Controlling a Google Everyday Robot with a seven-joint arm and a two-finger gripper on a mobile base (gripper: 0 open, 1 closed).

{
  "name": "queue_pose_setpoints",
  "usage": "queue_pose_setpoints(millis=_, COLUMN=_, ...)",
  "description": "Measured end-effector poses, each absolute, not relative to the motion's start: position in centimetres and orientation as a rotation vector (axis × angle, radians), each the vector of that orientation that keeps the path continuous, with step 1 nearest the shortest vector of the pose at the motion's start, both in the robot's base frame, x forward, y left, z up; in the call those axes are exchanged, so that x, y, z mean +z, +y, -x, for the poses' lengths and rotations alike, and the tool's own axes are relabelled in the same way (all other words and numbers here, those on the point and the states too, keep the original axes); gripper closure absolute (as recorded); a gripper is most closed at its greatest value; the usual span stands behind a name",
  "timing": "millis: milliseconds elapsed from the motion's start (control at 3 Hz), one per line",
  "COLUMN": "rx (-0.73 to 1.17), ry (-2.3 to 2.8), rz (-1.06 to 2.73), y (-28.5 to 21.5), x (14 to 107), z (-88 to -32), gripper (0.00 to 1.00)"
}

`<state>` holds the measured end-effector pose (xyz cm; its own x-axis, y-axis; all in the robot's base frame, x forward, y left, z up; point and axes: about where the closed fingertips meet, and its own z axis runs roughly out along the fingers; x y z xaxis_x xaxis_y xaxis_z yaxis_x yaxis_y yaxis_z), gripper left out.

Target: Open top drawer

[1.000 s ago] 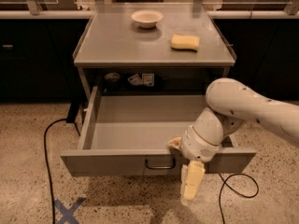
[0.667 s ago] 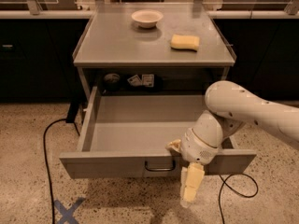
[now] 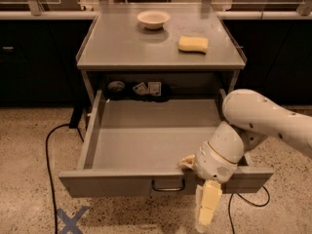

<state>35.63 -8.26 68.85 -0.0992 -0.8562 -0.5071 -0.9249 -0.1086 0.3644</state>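
The top drawer (image 3: 112, 184) is a grey metal drawer pulled far out of the cabinet toward me. Its plain grey tray (image 3: 151, 140) is bare inside. A small dark wire handle (image 3: 168, 185) sits at the centre of its front panel. My gripper (image 3: 207, 208) straddles the panel's top edge, just right of the handle, one finger inside the drawer and one in front. My white arm (image 3: 263, 118) reaches in from the right over the drawer's front right corner. No other drawer fronts show.
The grey cabinet top (image 3: 122, 48) carries a white bowl (image 3: 153, 19) and a yellow sponge (image 3: 193, 44). Small items (image 3: 146, 88) lie at the back of the cavity. A black cable (image 3: 48, 155) runs on the speckled floor at left; a blue tape cross (image 3: 72, 221) marks the floor.
The drawer has slid a little further out toward me. My gripper has moved with it, slightly lower and nearer.
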Motion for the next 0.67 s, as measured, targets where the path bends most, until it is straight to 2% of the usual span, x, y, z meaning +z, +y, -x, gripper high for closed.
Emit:
queue_pose_setpoints(millis=333, rx=1.096, ry=2.064, rz=1.970, y=-8.47, x=68.95, z=-33.39, gripper=0.00)
queue_pose_setpoints(millis=667, rx=1.096, ry=2.064, rz=1.970, y=-8.46, x=68.95, z=-33.39, gripper=0.00)
